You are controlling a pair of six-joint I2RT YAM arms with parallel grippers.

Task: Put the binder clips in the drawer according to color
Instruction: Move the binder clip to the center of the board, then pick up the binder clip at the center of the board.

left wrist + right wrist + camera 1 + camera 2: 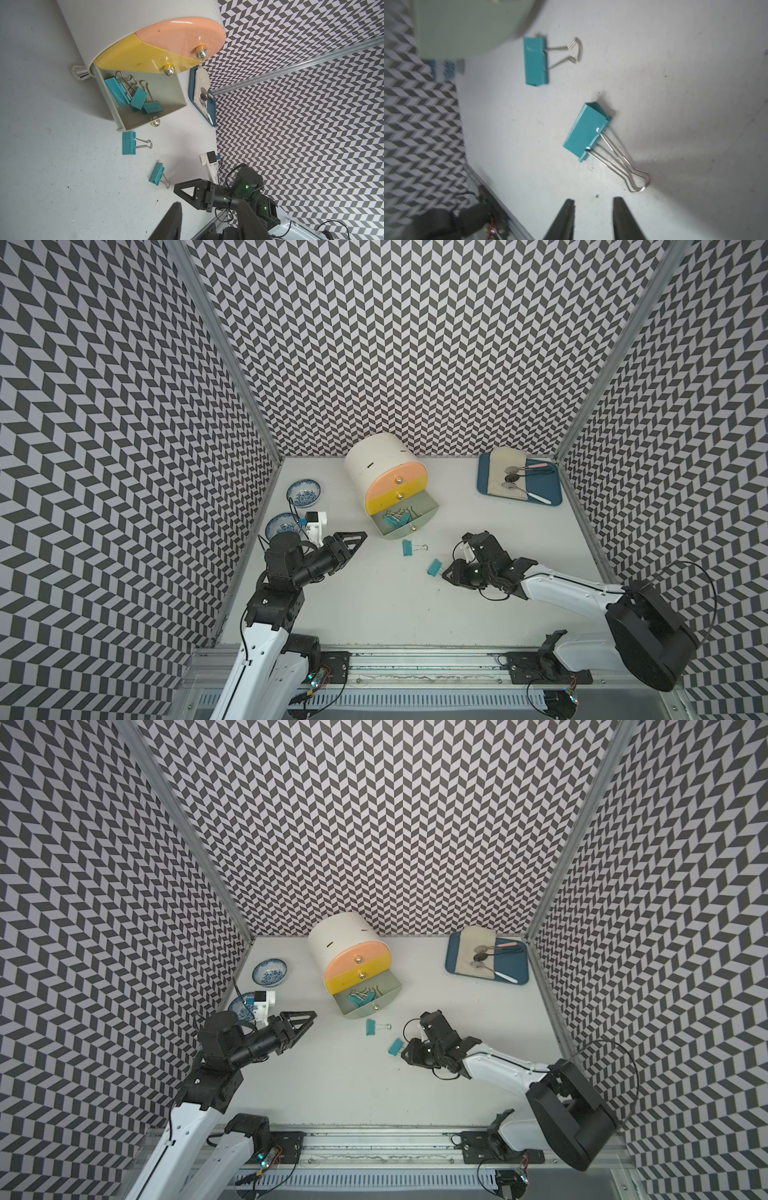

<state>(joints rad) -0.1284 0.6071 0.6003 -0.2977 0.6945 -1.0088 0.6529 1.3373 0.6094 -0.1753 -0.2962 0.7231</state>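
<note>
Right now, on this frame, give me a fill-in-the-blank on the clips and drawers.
1. On the small cream rounded cabinet, the pulled-out grey-green drawer is the ___ of three.
2. The metal binder clips inside it are all ___ in colour.
3. One loose teal clip lies by the drawer front, a second loose teal clip near the right pincer, so ___ wait on the white table.
4. The right pincer's open jaws grip ___.
Missing: bottom; teal; two; nothing

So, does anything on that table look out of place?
A teal clip lies loose just outside the open bottom drawer, a second clip before the right end effector. Similar clips already sit inside. Nothing looks broken.
</note>
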